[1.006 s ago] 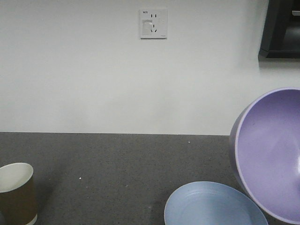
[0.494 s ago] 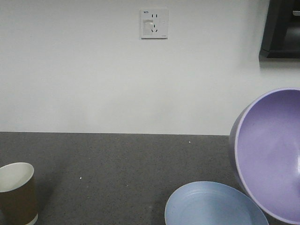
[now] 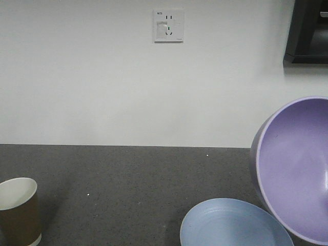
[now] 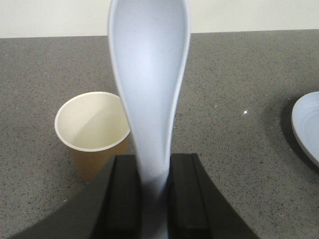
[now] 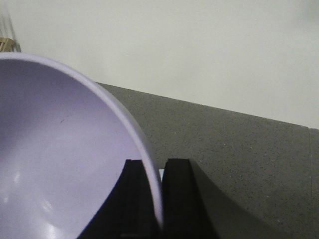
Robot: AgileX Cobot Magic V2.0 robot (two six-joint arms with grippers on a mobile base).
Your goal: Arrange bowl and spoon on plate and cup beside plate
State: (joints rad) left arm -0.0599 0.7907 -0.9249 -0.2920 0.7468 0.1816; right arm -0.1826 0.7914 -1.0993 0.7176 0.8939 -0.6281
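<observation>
A dark grey speckled countertop [image 3: 128,184] runs back to a plain white wall [image 3: 102,87], which carries a white wall socket [image 3: 168,25] high up. A black fitting [image 3: 310,31] fills the far right top corner. A brown paper cup [image 3: 18,210] with a cream inside stands upright at the near left. A round light-blue shallow plate [image 3: 230,225] lies flat at the near right, well apart from the cup.

Compared with a second ago, almost nothing differs. The cup, the plate and the bowl sit in nearly the same spots, and the socket has slid only a trace to the right in the front view.

The left gripper [image 4: 152,194] is closed tight on the stubby handle of a pale-blue soup spoon [image 4: 149,74]. Its two black fingers [image 4: 124,194] press the handle from either side. The scoop points away from the wrist, held in the air above the countertop, with the cup below and to its left and the plate's rim at the far right of that view.

The right gripper [image 5: 152,199] is clamped on the pale rim of a small round lavender-purple bowl [image 3: 297,169], one finger on the inner wall and one outside. The bowl hangs steeply tilted with its opening facing the front camera, above the right edge of the plate. Whether it touches the plate cannot be told.
</observation>
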